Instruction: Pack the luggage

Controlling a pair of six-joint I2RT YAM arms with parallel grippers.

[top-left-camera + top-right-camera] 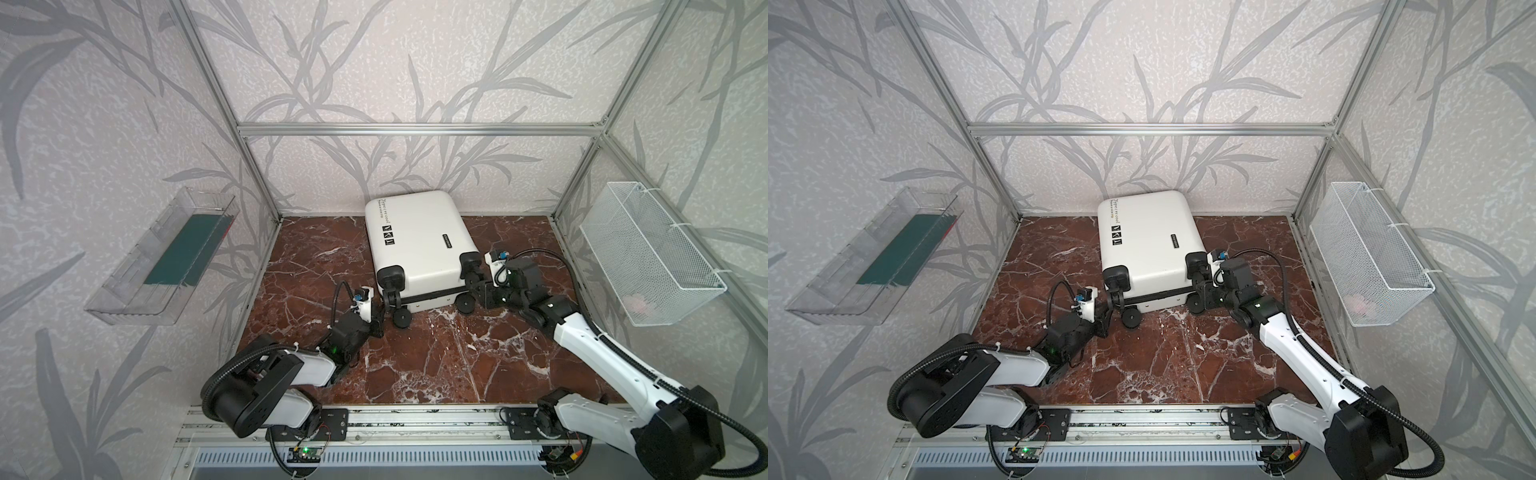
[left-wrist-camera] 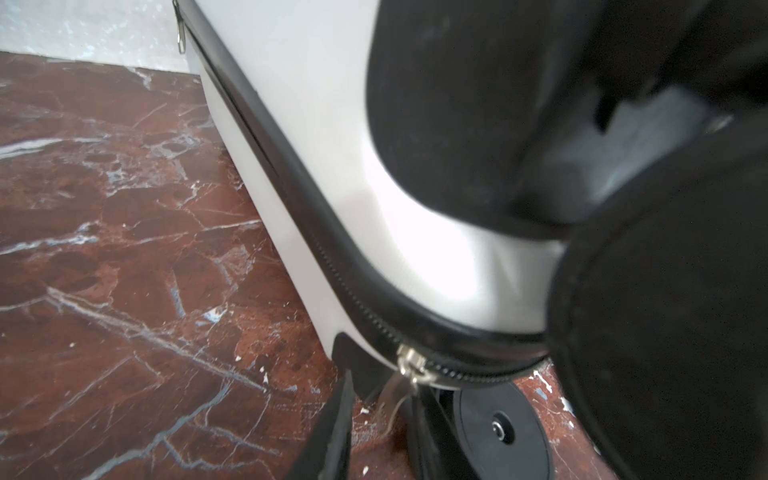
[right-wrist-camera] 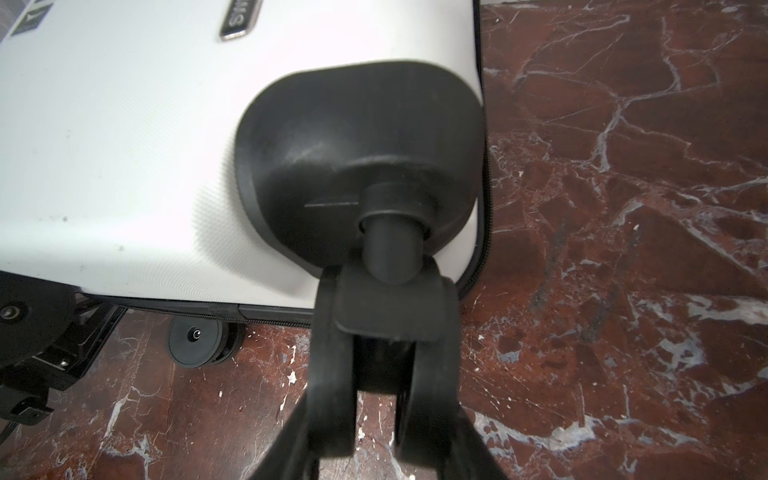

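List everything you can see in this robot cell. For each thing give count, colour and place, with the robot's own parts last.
suitcase: 1, white with black trim, lid down, flat at the back of the floor
wheels: 4, black, suitcase's near end
zip pulls: 2, silver, suitcase's left seam
bin: 1, clear, left wall
flat thing: 1, dark green, in the bin
basket: 1, white wire, right wall
small thing: 1, pale pink, in the basket
floor: 1, red-brown marble
left arm: 1, black and white, near left; left jaws at a zip pull
right arm: 1, black and white, near right; right jaws shut on a wheel
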